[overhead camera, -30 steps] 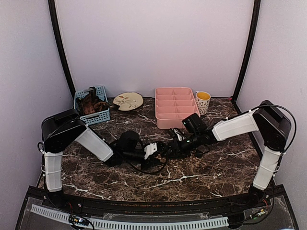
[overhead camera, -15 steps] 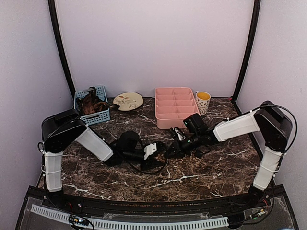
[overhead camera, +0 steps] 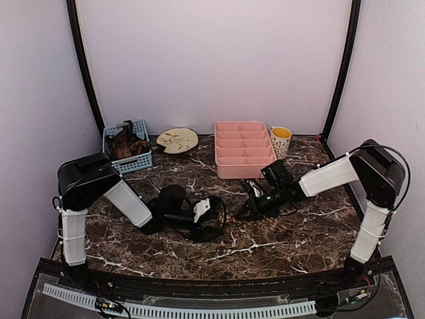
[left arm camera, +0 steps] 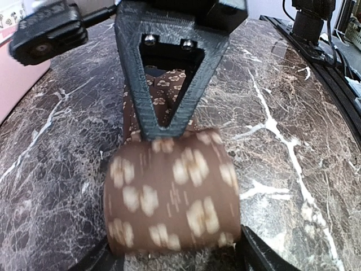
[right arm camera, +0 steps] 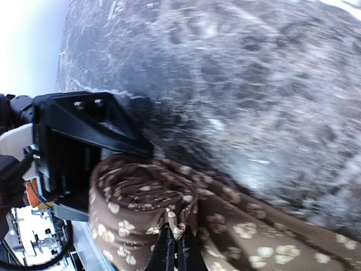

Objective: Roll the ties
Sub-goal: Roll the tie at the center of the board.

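tie (left arm camera: 172,192): rolled into a stubby cylinder, lying mid marble table (left arm camera: 293,141); loose tail runs toward 12 o'clock in the left wrist view
left gripper (overhead camera: 214,220): jaws apart, one finger on either side of the roll
right gripper (right arm camera: 175,251): tips pinched together on the tie's outer fabric, at 3 o'clock of the left gripper
pink tray (overhead camera: 244,147): 12 o'clock of both grippers

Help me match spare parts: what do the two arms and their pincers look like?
Both the left arm and right arm have white link shells between bulky black joint housings, with black cables looping alongside. The left pincer and right pincer are black plastic; the right one's finger is a hollow triangular frame fixed by two screws. No markings are legible.
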